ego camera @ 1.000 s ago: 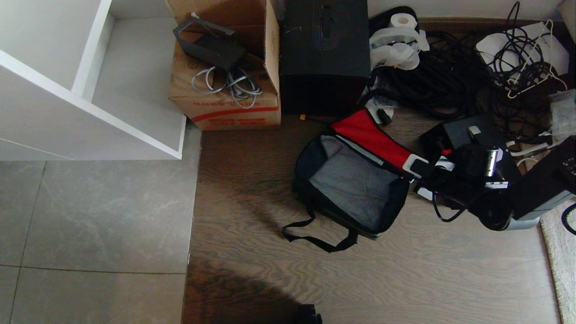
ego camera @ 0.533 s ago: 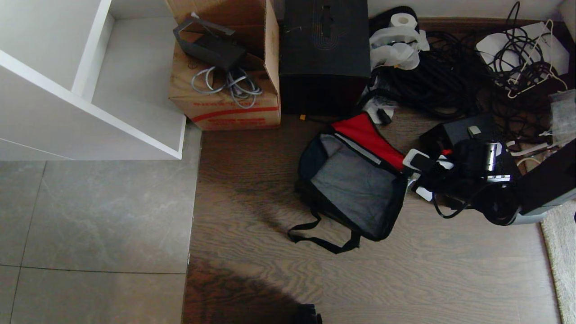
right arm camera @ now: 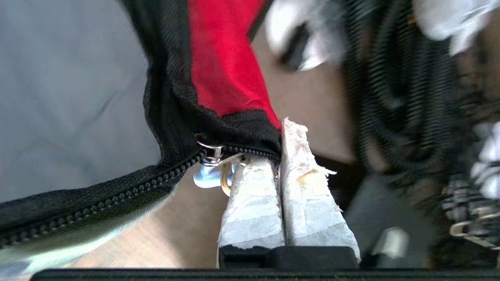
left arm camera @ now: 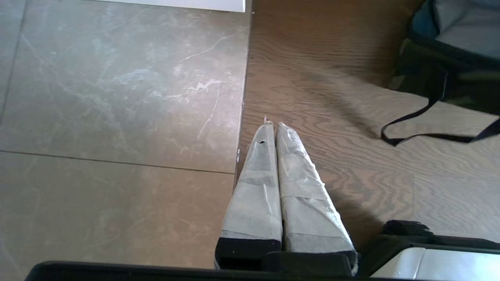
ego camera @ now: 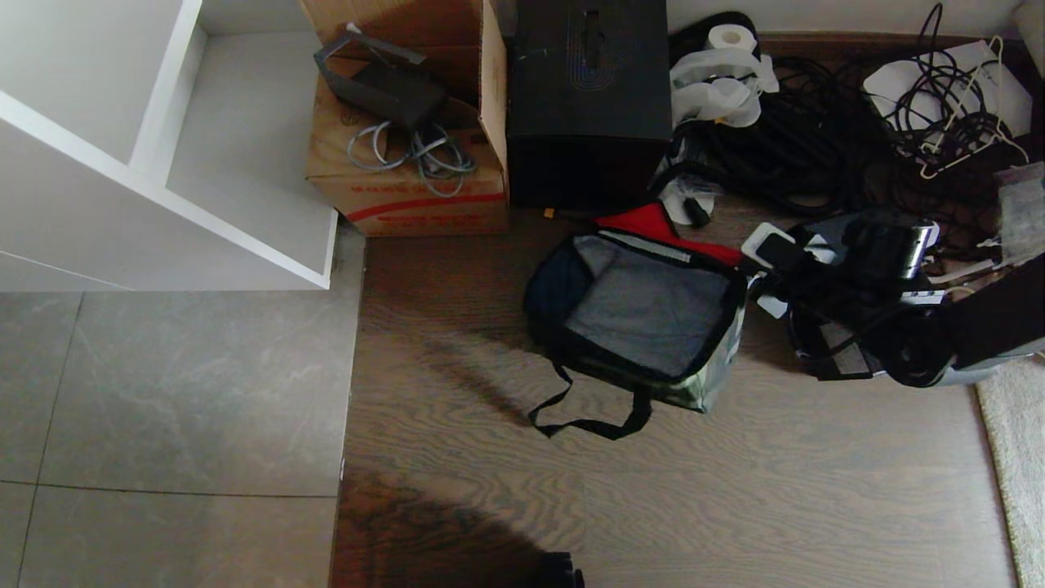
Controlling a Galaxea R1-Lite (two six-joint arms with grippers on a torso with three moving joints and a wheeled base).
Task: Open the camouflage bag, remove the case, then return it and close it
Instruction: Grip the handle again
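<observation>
Two grippers visible. Right gripper (right arm camera: 279,156) is clamped tight on the zipper edge of the bag (ego camera: 645,318), at the corner where the black zipper tape meets the red flap (ego camera: 645,222); a silver zipper pull (right arm camera: 211,154) sits just beside its taped fingertips (right arm camera: 254,183). Bag lies open on the wood floor (ego camera: 735,490), grey lining up, strap (ego camera: 588,412) trailing off the side nearest the robot. Red flap is on the bag's far side, toward the black box (ego camera: 588,90). Case (ego camera: 833,343): dark flat item just right of the bag, mostly under the right arm, cannot confirm more. Carton (ego camera: 408,122) is left of the box. Left gripper (left arm camera: 273,128) is pressed together, holding nothing, above the floor seam and well apart from the bag.
</observation>
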